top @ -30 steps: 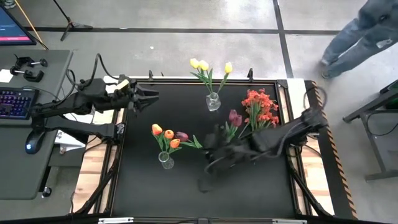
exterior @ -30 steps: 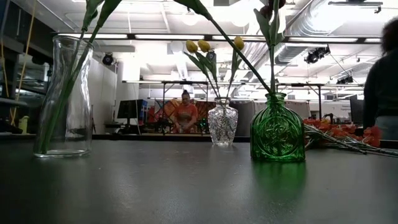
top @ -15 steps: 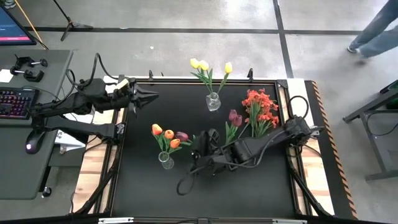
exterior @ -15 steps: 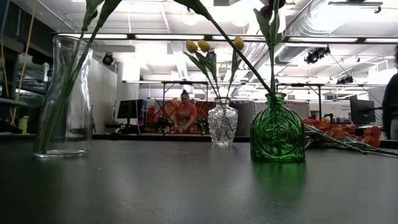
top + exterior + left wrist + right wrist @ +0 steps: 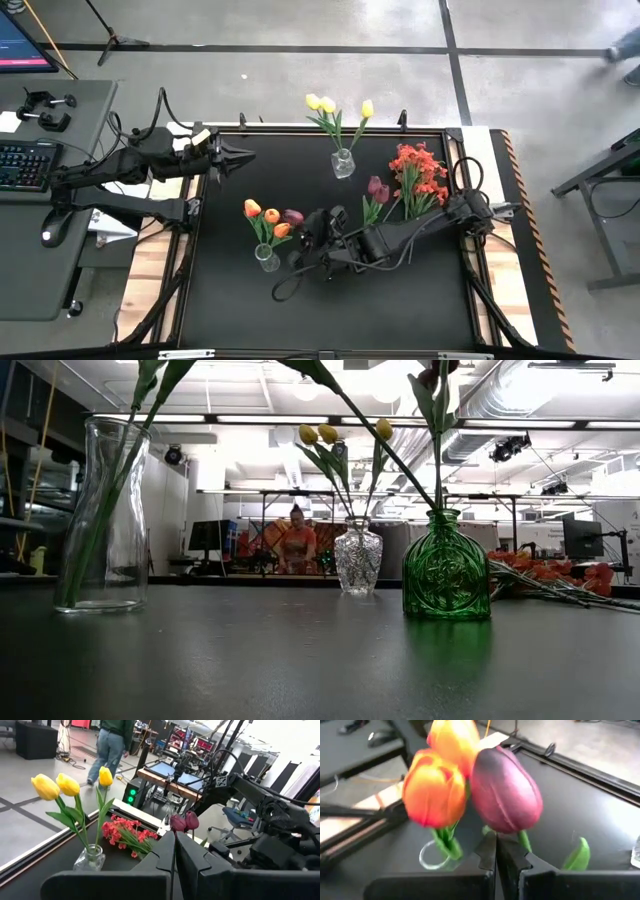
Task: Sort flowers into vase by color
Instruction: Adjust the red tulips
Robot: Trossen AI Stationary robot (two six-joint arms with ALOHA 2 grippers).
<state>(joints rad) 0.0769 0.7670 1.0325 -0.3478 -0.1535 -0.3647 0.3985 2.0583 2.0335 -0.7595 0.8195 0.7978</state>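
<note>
A dark maroon tulip (image 5: pixel 292 217) leans out of the clear vase (image 5: pixel 266 258) together with orange tulips (image 5: pixel 268 218). My right gripper (image 5: pixel 300 238) is shut right beside them. In the right wrist view its fingertips (image 5: pixel 495 842) sit just under the maroon head (image 5: pixel 506 790), next to its stem (image 5: pixel 522 840). Two more maroon tulips (image 5: pixel 377 188) stand in the green vase (image 5: pixel 446 570). Yellow tulips (image 5: pixel 327 105) stand in a small glass vase (image 5: pixel 343 163). A bunch of red flowers (image 5: pixel 420 170) lies on the table at the far right. My left gripper (image 5: pixel 248 157) hovers shut over the far left corner. My right gripper's shut fingertips come at the maroon tulip from the table's right side, slanting down, and stand beside its stem (image 5: pixel 522 840) just below the head. I cannot tell whether they touch it. Nothing shows between the fingers.
A desk with a keyboard (image 5: pixel 20 165) stands left of the table. A cable loop (image 5: pixel 285 285) hangs under my right arm. A person (image 5: pixel 297 545) sits far behind the table. The near half of the black table (image 5: pixel 330 320) has free room.
My right gripper has gone toward the table's left edge and down, rolling as it went, from beside the green vase to the clear vase with the orange and maroon tulips. My left gripper has shut in place. No flower has moved.
</note>
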